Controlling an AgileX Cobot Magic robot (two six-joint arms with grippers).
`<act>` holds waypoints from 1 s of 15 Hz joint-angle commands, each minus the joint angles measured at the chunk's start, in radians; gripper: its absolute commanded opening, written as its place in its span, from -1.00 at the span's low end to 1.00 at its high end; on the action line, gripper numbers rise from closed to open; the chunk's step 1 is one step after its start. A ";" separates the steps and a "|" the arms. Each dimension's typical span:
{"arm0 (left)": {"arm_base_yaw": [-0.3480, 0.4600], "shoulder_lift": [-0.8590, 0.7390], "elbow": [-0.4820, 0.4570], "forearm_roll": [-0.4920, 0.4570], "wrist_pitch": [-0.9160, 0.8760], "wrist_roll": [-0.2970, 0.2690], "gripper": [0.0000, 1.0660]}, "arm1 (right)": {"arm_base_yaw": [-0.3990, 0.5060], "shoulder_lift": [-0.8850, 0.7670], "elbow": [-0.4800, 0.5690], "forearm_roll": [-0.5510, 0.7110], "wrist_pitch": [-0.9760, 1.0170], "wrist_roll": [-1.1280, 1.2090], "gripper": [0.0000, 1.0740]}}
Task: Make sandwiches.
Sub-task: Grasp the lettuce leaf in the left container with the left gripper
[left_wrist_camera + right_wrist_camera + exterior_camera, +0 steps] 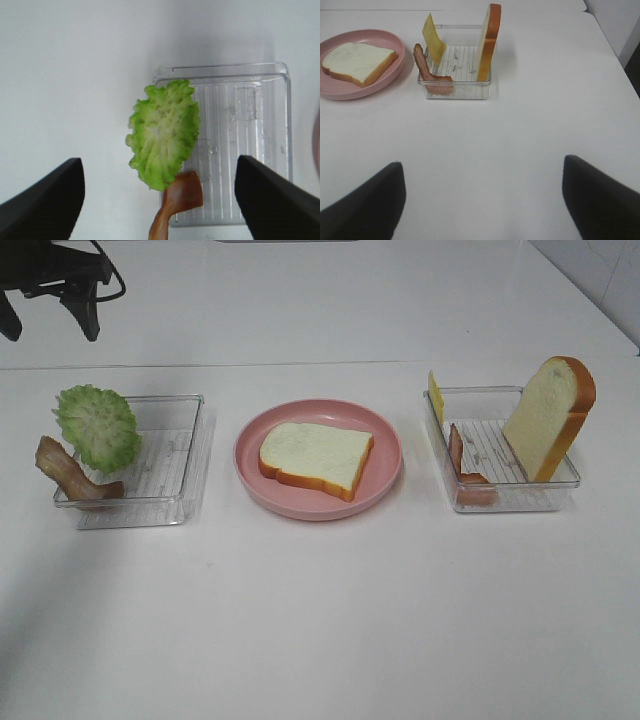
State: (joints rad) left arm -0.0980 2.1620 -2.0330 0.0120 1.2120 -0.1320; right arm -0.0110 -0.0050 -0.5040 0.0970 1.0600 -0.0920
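Front: white tabletop [320, 630].

Right pincer [482, 165]: fingers wide apart, nothing between them, above the tabletop on the near side of the right tray [520, 498].

Left pincer [159, 164]: fingers wide apart, gripping nothing, looking down on the lettuce leaf [98, 427] and the left tray [165, 470].

Middle row, left to right:
- Left tray, clear plastic. Lettuce leaf propped on its left rim, hanging partly outside. Bacon strip [70, 472] draped over its near-left corner.
- Pink plate [390, 455] between the trays, touching neither. One bread slice [316, 457] flat on it, no filling on top.
- Right tray. Cheese square [436, 397] on edge at its far-left corner. Second bacon strip [462, 465] along its left wall. Second bread slice [548, 418] upright, tilted against its right side.

Far left corner: dark arm part [60, 280], details unclear.
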 commanded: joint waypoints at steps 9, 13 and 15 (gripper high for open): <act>0.002 0.196 0.002 0.023 -0.042 0.002 0.43 | -0.007 -0.017 0.000 -0.003 0.001 -0.012 0.50; 0.002 0.210 0.002 0.023 -0.049 0.002 0.16 | -0.007 -0.017 0.000 -0.003 0.001 -0.012 0.50; 0.002 0.210 0.002 0.023 -0.054 -0.001 -0.02 | -0.007 -0.017 0.000 -0.003 0.001 -0.012 0.50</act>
State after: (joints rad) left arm -0.0970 2.3700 -2.0330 0.0350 1.1640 -0.1290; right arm -0.0110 -0.0050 -0.5040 0.0970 1.0600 -0.0920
